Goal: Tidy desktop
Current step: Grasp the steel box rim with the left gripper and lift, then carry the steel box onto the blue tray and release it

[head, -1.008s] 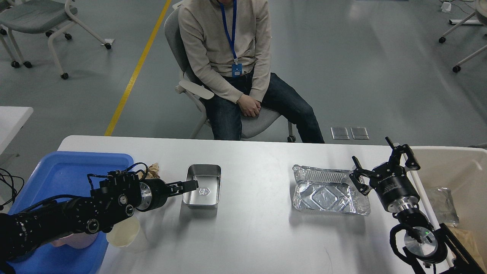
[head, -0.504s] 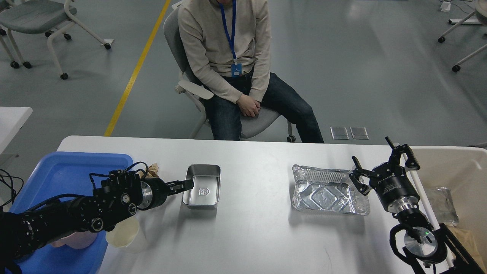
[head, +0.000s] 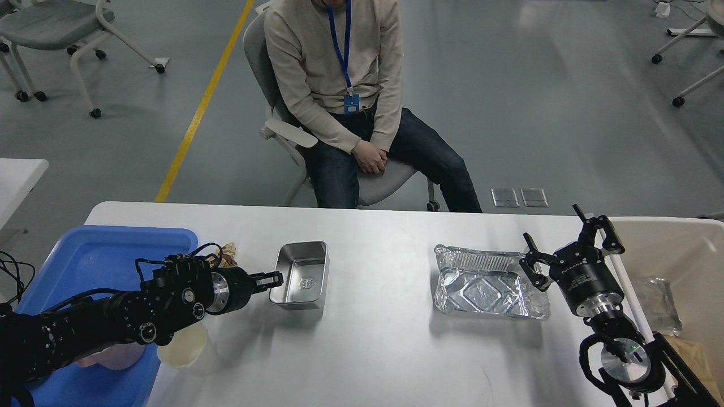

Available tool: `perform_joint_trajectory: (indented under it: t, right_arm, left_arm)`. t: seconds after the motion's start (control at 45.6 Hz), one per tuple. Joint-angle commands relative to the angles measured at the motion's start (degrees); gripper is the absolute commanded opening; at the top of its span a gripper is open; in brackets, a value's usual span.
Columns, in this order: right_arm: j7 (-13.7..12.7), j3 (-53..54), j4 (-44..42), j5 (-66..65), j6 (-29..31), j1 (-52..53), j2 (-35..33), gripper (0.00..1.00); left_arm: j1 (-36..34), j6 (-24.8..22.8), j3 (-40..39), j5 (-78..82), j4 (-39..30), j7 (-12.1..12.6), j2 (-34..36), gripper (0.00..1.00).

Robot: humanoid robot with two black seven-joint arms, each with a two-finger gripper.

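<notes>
Desktop (head: 373,345) spreads white below both arms. Left gripper (head: 274,279), at nine o'clock, pinches the steel tin (head: 300,275) rim, tilting it; slipping could drop it. Right gripper (head: 571,244), three o'clock, gapes empty beside the foil tray (head: 486,281).

— What colours am I looking at?

— The desktop (head: 384,350) is plain white. A bright blue tray (head: 96,254) is on my left, a beige bin (head: 679,243) on my right.

— And the shiny things?

— A silver steel pan (head: 301,275) and a crinkled silver foil container (head: 486,281). My arms are black. There's a cream cup (head: 182,349) and a yellow floor line (head: 203,102).
</notes>
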Motion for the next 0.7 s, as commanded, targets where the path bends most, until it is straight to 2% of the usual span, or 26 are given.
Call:
perform_joint_trajectory:
  t: [0.0,0.153,0.307,0.679]
  right_arm:
    - [-0.06,0.00,0.00,0.00,0.00,0.05,0.00,1.00]
    - [-0.06,0.00,0.00,0.00,0.00,0.05,-0.09,1.00]
    - [-0.06,0.00,0.00,0.17,0.00,-0.13,-0.09,1.00]
    - [-0.06,-0.09,0.00,0.00,0.08,-0.57,0.00,1.00]
  left_arm:
    - [-1.22,-0.17,0.10,-0.53,-0.09,-0.04,0.38,0.01]
    - [-2.54,-0.43,0.19,-0.53,-0.79,-0.04,1.00,0.01]
    - [-3.07,-0.52,0.10,-0.35,-2.54,-1.01,5.04,0.01]
    - [-8.25,-1.49,1.24,-0.26,-15.54,-0.92,21.11,0.01]
